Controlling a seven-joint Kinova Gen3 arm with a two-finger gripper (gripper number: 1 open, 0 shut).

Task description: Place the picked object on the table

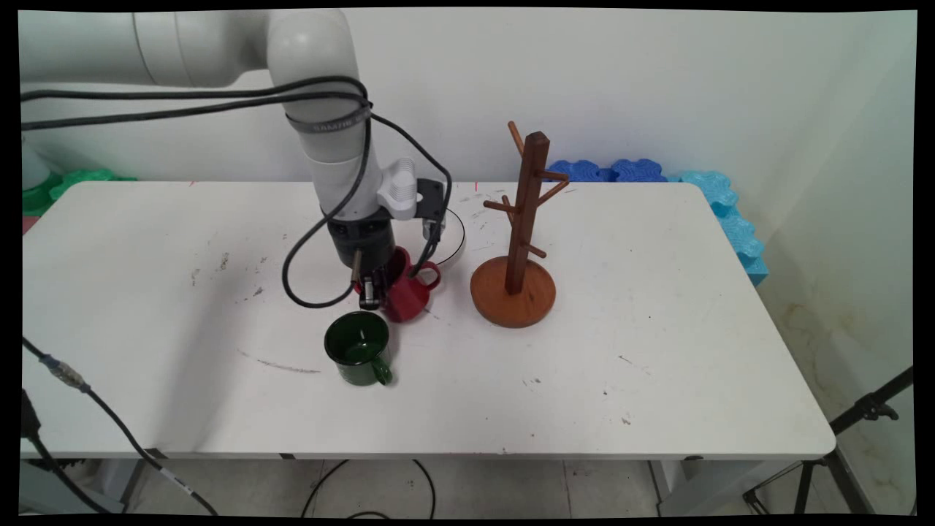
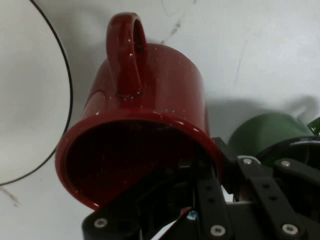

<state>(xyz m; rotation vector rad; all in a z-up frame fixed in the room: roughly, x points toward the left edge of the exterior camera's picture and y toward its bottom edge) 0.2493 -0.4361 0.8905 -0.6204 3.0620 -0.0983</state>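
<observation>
One white table (image 1: 584,365) carries all items | wooden mug tree (image 1: 517,241) upright, well right of the fingers | gripper (image 1: 374,288) closed on the rim of a tilted red mug (image 2: 145,125), one finger inside, handle pointing away | green mug (image 1: 358,356) upright, just beside the fingers on the near side.

A wooden mug tree (image 1: 518,241) stands upright on the white bench (image 1: 657,329), right of centre, its pegs bare. Behind it, blue foam pieces (image 1: 719,208) line the wall and the bench's far right edge, and green foam (image 1: 55,186) lies at the far left. A tripod (image 1: 847,446) stands on the floor at lower right.
</observation>
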